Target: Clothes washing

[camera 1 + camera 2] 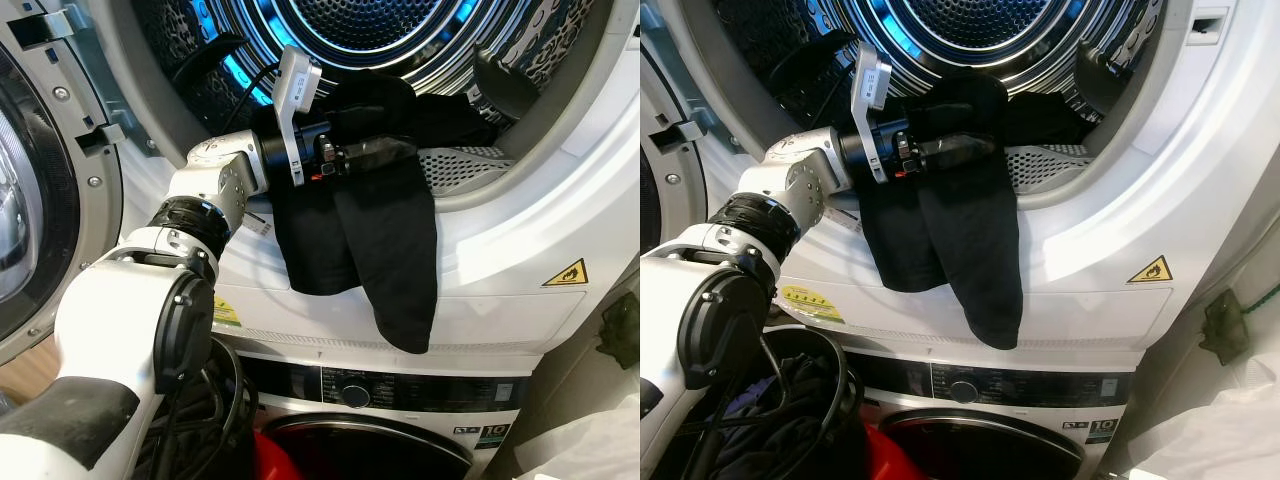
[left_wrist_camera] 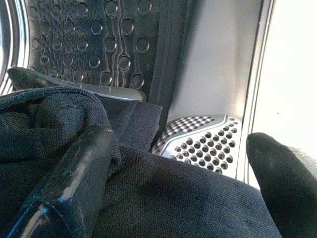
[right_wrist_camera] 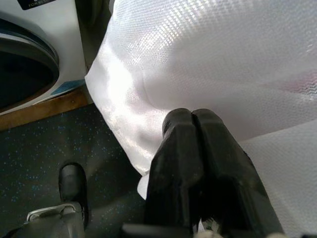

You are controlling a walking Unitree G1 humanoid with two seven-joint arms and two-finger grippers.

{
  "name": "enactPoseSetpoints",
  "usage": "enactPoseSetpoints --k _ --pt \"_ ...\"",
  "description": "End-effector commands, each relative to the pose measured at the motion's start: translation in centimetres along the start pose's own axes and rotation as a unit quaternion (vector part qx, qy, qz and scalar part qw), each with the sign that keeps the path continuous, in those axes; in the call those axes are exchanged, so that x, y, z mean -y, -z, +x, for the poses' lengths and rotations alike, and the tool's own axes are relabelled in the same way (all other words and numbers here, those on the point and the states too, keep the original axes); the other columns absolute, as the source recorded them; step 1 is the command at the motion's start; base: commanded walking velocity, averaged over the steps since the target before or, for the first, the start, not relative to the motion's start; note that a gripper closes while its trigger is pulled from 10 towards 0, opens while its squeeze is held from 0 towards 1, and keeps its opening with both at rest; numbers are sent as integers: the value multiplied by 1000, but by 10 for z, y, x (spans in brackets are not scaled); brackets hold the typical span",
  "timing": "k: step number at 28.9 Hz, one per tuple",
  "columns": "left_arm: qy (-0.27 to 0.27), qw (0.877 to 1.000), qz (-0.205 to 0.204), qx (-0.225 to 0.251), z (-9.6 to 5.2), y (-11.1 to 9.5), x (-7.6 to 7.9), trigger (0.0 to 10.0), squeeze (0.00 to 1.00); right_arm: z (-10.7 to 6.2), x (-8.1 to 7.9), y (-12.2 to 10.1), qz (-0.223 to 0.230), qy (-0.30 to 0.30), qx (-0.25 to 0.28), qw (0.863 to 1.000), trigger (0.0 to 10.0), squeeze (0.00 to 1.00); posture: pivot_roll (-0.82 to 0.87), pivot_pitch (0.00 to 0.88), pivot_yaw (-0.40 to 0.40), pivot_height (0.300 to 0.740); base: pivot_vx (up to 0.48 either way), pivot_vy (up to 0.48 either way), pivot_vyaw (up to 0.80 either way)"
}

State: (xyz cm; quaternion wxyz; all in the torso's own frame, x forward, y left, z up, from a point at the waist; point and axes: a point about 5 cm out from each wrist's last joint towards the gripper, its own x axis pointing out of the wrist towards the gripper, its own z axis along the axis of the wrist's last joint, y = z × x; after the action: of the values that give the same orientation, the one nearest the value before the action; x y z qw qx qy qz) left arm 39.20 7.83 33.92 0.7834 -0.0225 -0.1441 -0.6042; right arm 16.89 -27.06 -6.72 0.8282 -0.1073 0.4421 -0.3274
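Note:
A black garment (image 1: 385, 240) hangs over the front rim (image 1: 500, 215) of the upper machine's round opening, part inside the drum (image 1: 370, 25), part trailing down the white front. My left gripper (image 1: 385, 150) reaches over that rim, open, with the cloth bunched between and under its fingers (image 2: 74, 183). In the left wrist view the garment (image 2: 163, 203) covers the foreground below the gripper (image 2: 178, 144). My right gripper (image 3: 192, 116) hangs idle, shut, beside a white woven bag (image 3: 223, 59).
The upper machine's door (image 1: 30, 200) stands open at the left. A perforated metal grille (image 1: 465, 165) sits inside the rim. Below is a second machine with a control knob (image 1: 355, 393). A basket of dark clothes (image 1: 790, 400) sits at lower left, and the white bag (image 1: 1210, 440) at lower right.

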Motion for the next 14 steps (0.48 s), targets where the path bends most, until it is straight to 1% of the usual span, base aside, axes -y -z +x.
enactPoseSetpoints --k 1,14 --pt "8 1000 16 1 0 -9 0 10000 1000 0 0 3 0 -1 -4 1000 10000 0 6 0 120 740 0 0 0" --pt "12 1000 17 4 2 -10 1 10000 1000 0 1 2 1 -2 -3 1000 10000 0 4 0 117 740 0 0 0"
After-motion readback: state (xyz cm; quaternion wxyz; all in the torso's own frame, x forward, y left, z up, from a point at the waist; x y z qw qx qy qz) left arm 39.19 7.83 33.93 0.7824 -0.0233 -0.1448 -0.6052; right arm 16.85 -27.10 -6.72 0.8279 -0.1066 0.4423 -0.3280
